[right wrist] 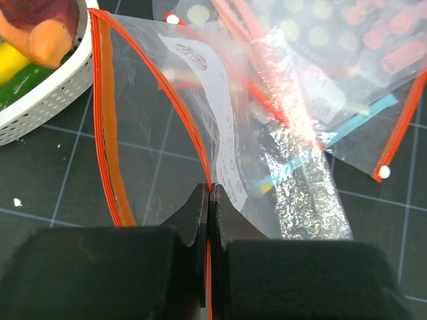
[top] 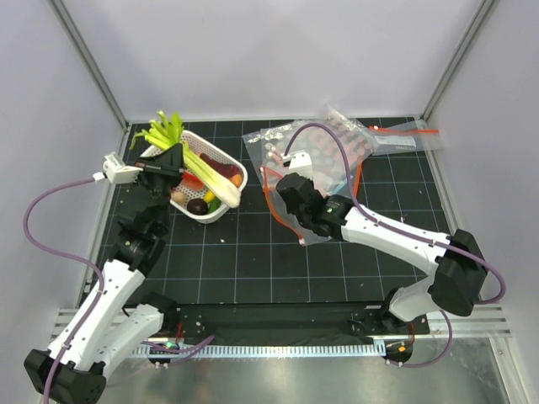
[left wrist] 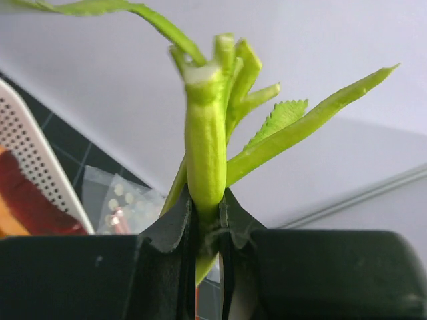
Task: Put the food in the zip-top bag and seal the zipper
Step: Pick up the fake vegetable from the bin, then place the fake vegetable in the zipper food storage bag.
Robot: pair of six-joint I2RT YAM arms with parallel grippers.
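From the top, the bench (top: 253,269) is black with a thin grid, and pale walls (top: 269,50) stand around it. A white basket (top: 221,151) with toy foods (top: 198,204) in it sits near the far left corner. The left arm reaches up the left side to it. The left gripper (top: 173,160) is closed on the leafy stalk (top: 206,172), which lies slanted over the basket. The right arm reaches from the near right corner to the middle. The right gripper (top: 278,192) pinches the zipper (top: 268,185) of the zip-top bag (top: 274,168), just right of the basket. Other bags (top: 396,139) lie near the far right corner.

In the left wrist view, the left gripper (left wrist: 208,217) is squeezed tight on the leafy stalk (left wrist: 205,147). Its green leaves stick up in front of the wall. The basket (left wrist: 33,167) is at the left.

In the right wrist view, the right gripper (right wrist: 209,200) is shut on the zipper (right wrist: 107,133). The zip-top bag (right wrist: 167,147) has its open mouth held up off the bench, and no food can be seen in it. The mouth reaches up to the basket (right wrist: 47,100).
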